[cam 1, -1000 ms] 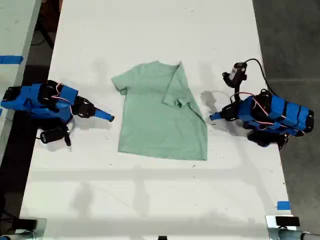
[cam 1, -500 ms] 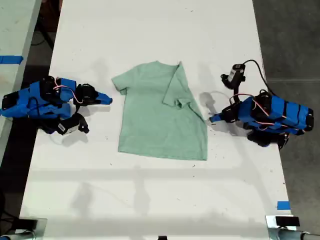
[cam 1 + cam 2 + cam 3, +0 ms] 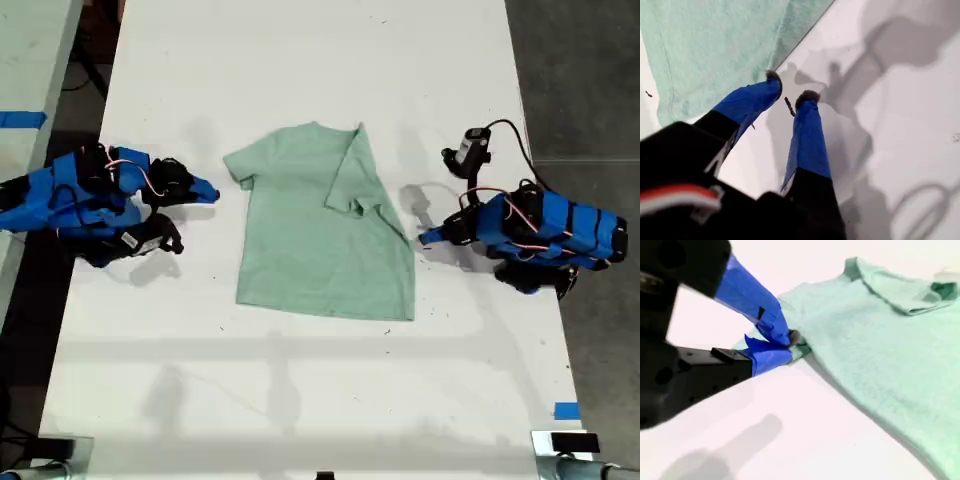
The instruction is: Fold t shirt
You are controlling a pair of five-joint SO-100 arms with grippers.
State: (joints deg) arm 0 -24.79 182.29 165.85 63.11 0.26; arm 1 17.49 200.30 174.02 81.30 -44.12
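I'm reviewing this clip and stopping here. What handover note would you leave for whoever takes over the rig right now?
My first end effector: open, holding nothing, low over the white table just off the t shirt edge at the exterior view's right.
My second end effector: tips together in the air just short of the sleeve at the exterior view's left; no cloth is caught.
T shirt: flat, mid-table.
Done: the sleeve at the exterior view's right is folded in over the body.
Left: fold the other sleeve in, then probably fold the body.
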